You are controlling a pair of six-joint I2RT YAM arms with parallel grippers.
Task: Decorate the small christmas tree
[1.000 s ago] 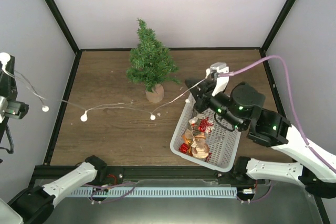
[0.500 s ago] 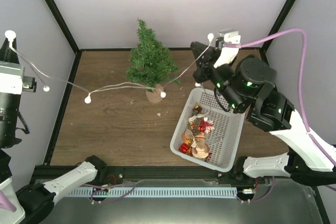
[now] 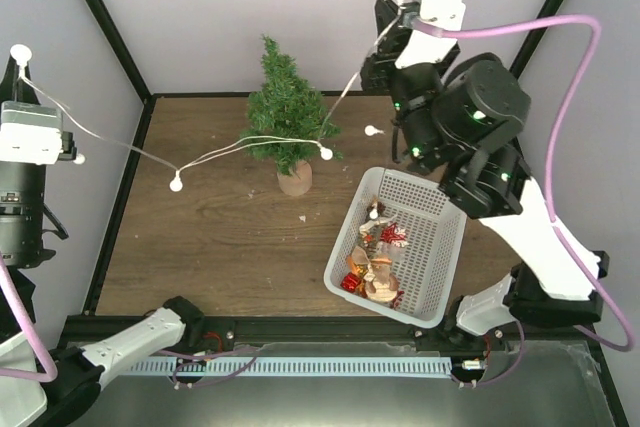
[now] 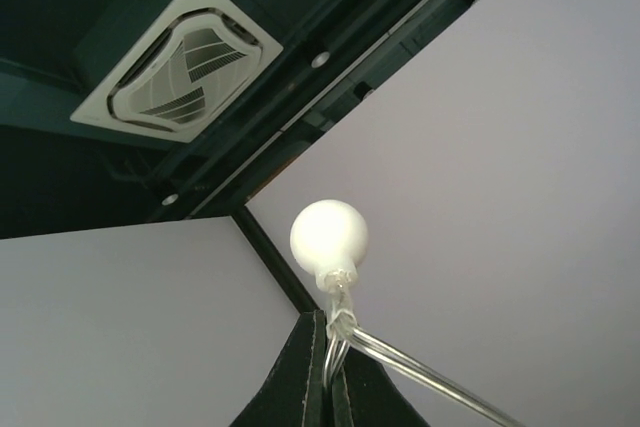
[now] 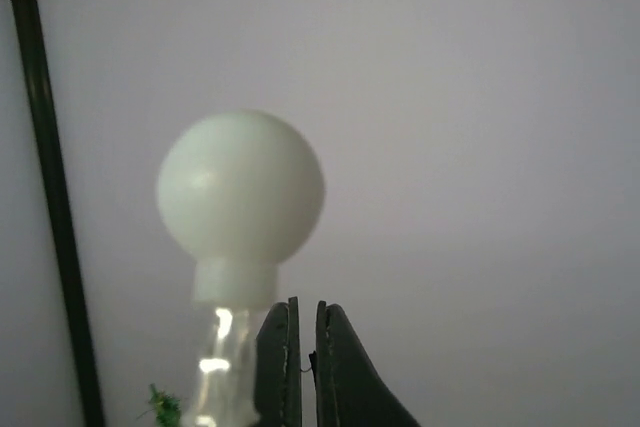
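Your left gripper (image 3: pixel 20 65) and right gripper (image 3: pixel 398 5) each pinch shut on one end of the globe-bulb light string (image 3: pixel 225 150). Held high, it sags across the small christmas tree (image 3: pixel 287 117), upright at the back of the table (image 3: pixel 200 247). The string looks unwound, and the ornaments (image 3: pixel 375 265) lie in the white basket (image 3: pixel 437 277).
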